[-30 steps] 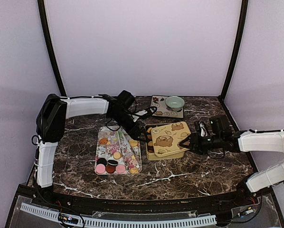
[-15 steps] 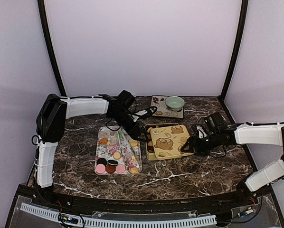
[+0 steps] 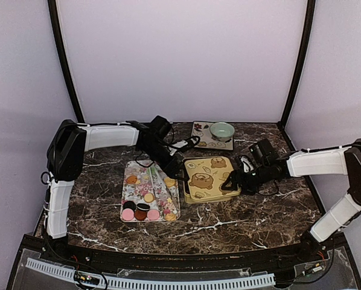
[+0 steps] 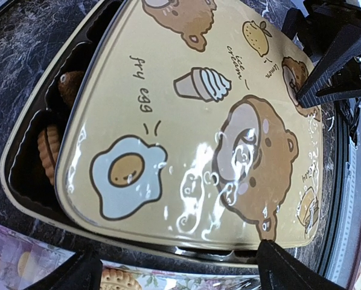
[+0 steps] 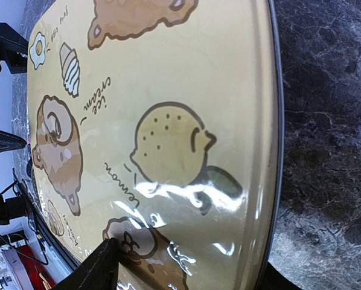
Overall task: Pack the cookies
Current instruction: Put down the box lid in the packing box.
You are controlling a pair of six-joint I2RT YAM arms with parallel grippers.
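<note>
**Lid lies on the tin, not yet seated; some cookies remain outside**

The dark marble table (image 3: 229,223) carries three things. The largest is the flowery rectangular tray (image 3: 158,192) on the left. Beside it, touching or nearly touching, stands the gold tin (image 4: 14,175), and the bear-printed lid (image 3: 207,178) lies on top of it. At the back edge, a small printed tray (image 3: 200,136) holds a pale green bowl (image 3: 221,130).

The left gripper (image 4: 180,266) hangs at the tin's left side with its jaws spread wide. The tin's edge is between them, and they hold nothing. The right gripper (image 3: 235,181) is at the lid's right edge. One finger appears over the lid there, but I cannot tell whether the jaws pinch the lid or only stand around it.

The cookies (image 3: 141,211) are in two places. Pink, dark brown and golden ones lie on the flowery tray. Others (image 4: 47,151) sit in the tin's dark compartments, seen through a gap on the left where the lid does not cover.

I judge that the step in hand is closing the tin. The lid sits a little shifted, so the next move calls for sliding it toward the left until the gap is covered. After that it needs pressing down evenly so the rim catches. If all cookies must be packed, those on the tray need to go in first.
</note>
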